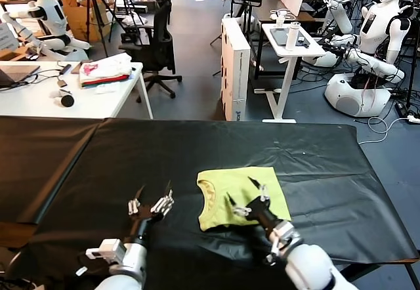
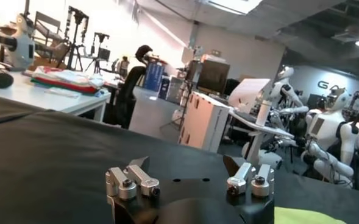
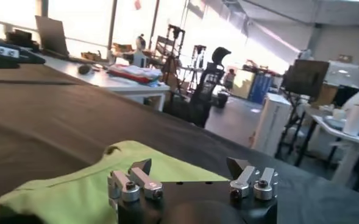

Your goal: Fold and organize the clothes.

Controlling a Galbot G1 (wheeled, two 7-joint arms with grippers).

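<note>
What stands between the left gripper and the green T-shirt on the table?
Nothing visible: only bare black table cover lies between the open left gripper and the folded lime-green T-shirt. The open right gripper hovers over the shirt.

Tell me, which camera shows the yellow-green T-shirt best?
The head view: it looks down on the whole folded T-shirt on the black table, collar visible. The right wrist view shows only part of it, low and close. The left wrist view catches just a sliver at the picture's edge.

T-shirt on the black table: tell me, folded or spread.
Folded. The T-shirt lies as a compact rectangle, no sleeves sticking out, collar at one edge.
</note>
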